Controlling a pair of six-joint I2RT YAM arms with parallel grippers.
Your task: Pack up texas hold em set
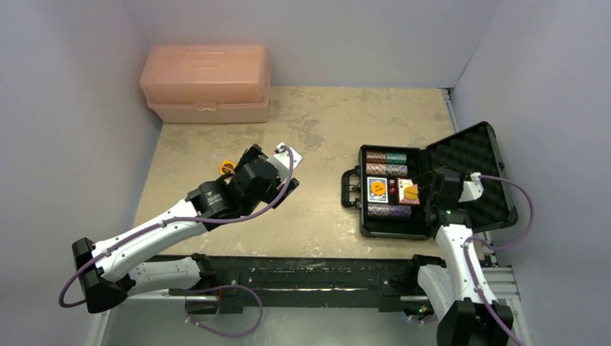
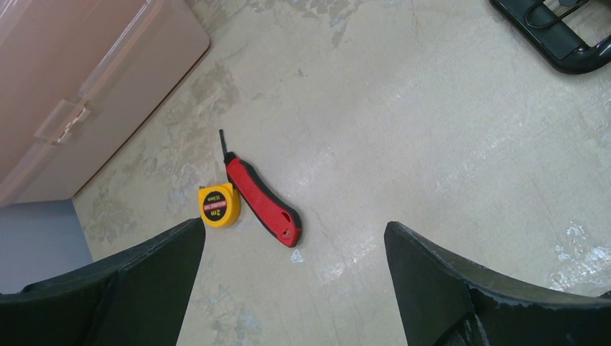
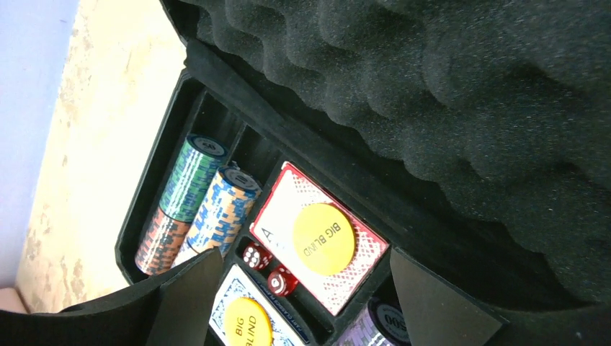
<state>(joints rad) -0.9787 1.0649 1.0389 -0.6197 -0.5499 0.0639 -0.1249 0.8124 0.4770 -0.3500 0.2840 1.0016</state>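
Case [image 1: 393, 232] at 3 o'clock on desk [image 1: 317, 130]: chips [image 3: 194, 194], decks [image 3: 284, 198], discs [image 3: 324, 238], dice [image 3: 256, 256] look seated. Lid [image 1: 472, 162] open; closing and latching remain. Right claw [image 3: 299, 277] and left claw [image 2: 294, 229] both spread wide, empty.

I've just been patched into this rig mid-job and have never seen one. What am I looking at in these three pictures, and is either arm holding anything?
These are two robot arms bolted at the near edge of a table, each ending in a two-finger gripper. The wide picture looks down from above and behind them. The other two come from cameras on the wrists. On the table sit an open black case holding chips, card decks, orange discs and red dice, plus a closed peach toolbox, a yellow tape measure and a red utility knife. The left gripper is open near the knife. The right gripper is open over the case. Neither holds anything.
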